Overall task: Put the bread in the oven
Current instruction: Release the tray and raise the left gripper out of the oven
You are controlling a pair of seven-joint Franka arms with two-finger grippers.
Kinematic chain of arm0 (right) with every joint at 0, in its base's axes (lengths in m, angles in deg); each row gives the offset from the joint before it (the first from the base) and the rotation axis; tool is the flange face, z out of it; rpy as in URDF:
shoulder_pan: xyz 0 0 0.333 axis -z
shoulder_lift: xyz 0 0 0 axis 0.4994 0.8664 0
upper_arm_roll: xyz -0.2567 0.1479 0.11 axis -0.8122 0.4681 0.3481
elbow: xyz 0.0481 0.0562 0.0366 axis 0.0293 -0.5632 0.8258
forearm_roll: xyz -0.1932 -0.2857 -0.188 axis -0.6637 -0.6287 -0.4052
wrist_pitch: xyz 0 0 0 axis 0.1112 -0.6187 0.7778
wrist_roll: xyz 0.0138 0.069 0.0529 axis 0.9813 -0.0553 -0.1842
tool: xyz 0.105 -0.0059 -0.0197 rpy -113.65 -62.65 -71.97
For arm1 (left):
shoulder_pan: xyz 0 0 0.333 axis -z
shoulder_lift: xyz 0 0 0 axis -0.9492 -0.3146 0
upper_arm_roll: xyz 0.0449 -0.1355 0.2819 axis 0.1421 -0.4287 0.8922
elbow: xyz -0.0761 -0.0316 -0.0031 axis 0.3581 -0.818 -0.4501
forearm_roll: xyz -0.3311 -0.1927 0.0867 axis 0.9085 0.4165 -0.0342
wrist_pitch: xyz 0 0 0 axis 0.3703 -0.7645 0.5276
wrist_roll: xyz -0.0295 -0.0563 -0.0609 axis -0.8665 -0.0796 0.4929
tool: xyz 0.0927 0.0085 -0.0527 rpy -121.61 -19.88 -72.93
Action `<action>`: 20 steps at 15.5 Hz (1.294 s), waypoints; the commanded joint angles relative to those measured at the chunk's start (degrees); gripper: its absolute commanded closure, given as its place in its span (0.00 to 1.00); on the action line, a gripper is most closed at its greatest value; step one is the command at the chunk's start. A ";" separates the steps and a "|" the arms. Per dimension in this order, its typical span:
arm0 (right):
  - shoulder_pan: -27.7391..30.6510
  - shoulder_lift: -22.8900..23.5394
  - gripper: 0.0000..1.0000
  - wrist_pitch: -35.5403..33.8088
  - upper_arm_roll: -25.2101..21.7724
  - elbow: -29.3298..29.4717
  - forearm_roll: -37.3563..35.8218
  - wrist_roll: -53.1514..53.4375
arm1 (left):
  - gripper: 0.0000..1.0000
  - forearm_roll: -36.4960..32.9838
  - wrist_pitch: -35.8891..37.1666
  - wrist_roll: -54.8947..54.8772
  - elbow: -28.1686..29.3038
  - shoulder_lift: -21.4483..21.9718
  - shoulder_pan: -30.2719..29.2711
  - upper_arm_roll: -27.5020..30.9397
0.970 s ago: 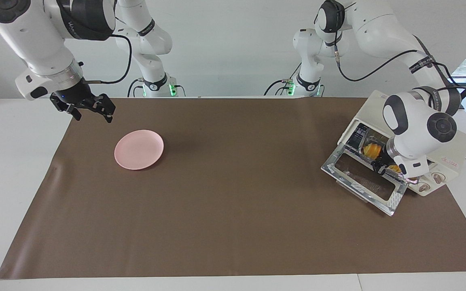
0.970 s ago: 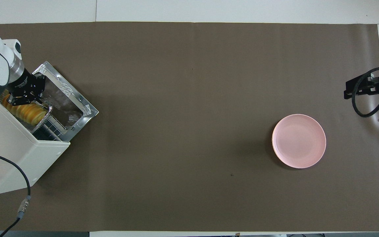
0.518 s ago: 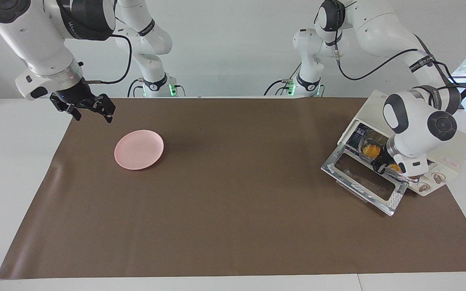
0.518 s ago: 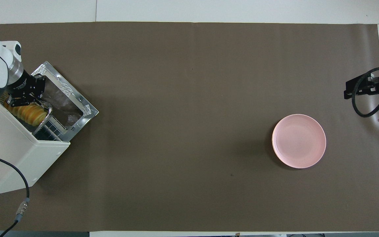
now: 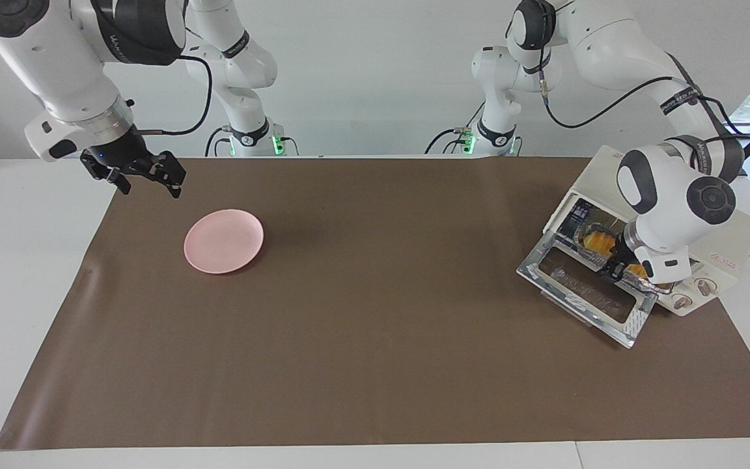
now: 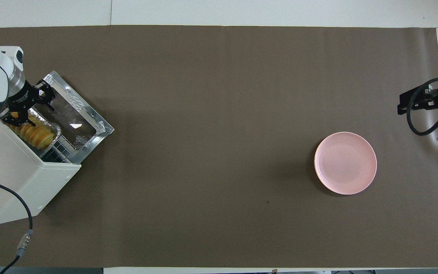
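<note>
Left gripper [image 6: 24, 110] open at bread [image 6: 36, 134] (in oven [image 6: 17, 179]) — right gripper [image 5: 147, 179] open, waiting.

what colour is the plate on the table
The plate is plain pale pink, with no pattern. It shows best in the overhead view.

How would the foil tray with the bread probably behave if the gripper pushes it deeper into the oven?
The foil tray looks thin and crinkled, so it may dent. The bread fills it lengthwise, so it likely stays put. On the oven rack, it could snag.
</note>
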 commanded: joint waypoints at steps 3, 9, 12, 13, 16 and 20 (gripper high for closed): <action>0.59 -1.11 0.00 -0.33 0.41 -0.87 -0.66 -1.45 | 0.00 -1.42 -0.06 -0.49 -0.25 1.24 1.35 0.37; 0.59 -1.11 0.00 -0.33 0.41 -0.96 -0.66 -1.45 | 0.00 -3.62 3.89 -1.53 -5.52 0.36 1.43 -0.07; 0.59 -1.11 0.00 -0.33 0.41 -0.96 -0.66 -1.54 | 0.00 -2.57 5.30 -5.57 -6.14 1.50 2.48 -0.95; 0.59 -1.11 0.00 -0.33 0.41 -0.96 -0.66 -1.54 | 0.00 -1.96 6.00 -7.32 -6.06 2.72 2.58 -0.86; 0.59 -1.11 0.00 -0.33 0.41 -0.96 -0.66 -1.54 | 0.00 -1.07 9.33 -16.27 -5.61 5.80 2.75 -0.86; 0.59 -1.11 0.00 -0.33 0.41 -0.96 -0.66 -1.54 | 0.00 -1.07 14.01 -29.29 -3.34 12.03 2.58 -0.78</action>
